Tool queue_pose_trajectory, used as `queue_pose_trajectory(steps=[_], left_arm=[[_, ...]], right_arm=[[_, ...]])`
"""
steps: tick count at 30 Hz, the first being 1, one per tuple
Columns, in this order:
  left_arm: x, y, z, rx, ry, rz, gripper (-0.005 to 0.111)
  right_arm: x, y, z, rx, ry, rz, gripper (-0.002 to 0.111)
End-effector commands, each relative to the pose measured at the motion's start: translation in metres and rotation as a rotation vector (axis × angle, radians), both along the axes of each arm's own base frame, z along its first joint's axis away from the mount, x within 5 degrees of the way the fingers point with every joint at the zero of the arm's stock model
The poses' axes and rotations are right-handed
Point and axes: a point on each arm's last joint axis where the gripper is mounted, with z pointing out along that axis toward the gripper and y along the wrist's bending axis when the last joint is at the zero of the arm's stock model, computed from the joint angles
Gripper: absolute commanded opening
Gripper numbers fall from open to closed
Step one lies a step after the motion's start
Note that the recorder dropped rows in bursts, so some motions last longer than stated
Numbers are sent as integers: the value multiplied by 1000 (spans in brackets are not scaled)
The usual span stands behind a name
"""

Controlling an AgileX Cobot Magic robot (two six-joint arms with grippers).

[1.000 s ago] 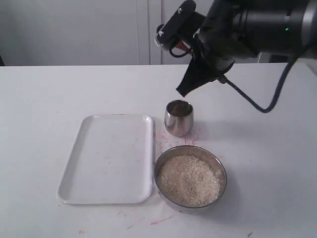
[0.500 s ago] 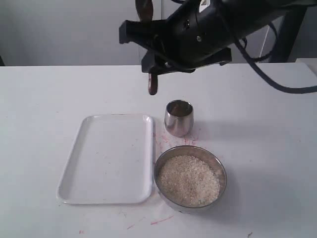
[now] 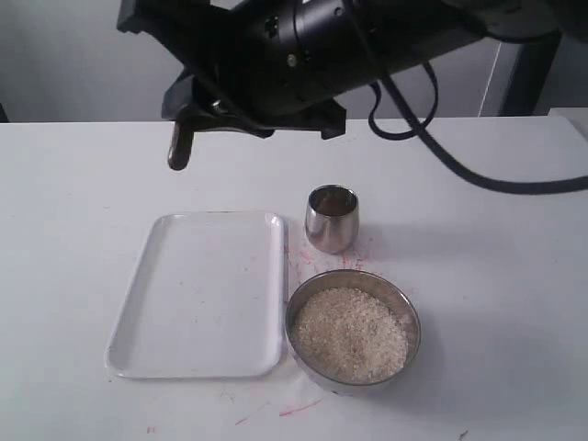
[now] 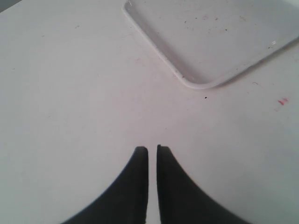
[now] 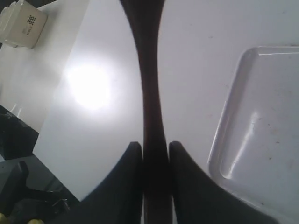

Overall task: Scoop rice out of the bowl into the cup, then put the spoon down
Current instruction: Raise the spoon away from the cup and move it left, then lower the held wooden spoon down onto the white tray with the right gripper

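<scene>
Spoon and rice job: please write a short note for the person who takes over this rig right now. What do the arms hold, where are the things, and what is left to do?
Right gripper: jaws shut on the spoon handle, held in the air over the table beside the tray.
Left gripper: jaws shut, empty, over bare table near a tray corner.
Cup: upright, just beyond the bowl, right of the tray. The bowl is full of rice.
Done: cannot tell whether any rice is in the cup.
Left: set the spoon down; scoop first if the cup is empty.
</scene>
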Motion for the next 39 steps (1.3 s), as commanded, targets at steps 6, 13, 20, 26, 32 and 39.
queue_pose_trajectory(steps=[6, 13, 20, 26, 32, 39], left_arm=[[-1, 0, -6, 0, 40, 0, 14], [-1, 0, -6, 0, 40, 0, 14], [-1, 0, -6, 0, 40, 0, 14], [-1, 0, -6, 0, 40, 0, 14], [-1, 0, -6, 0, 40, 0, 14], [-1, 0, -6, 0, 40, 0, 14]], right_arm=[[-5, 34, -24, -21, 42, 59, 0], [-1, 58, -45, -97, 36, 112, 0], [9, 62, -71, -216, 51, 94, 0], [18, 60, -94, -330, 91, 31, 0], [26, 64, -115, -361, 131, -5, 0], [35, 70, -150, -365, 235, -95, 0]])
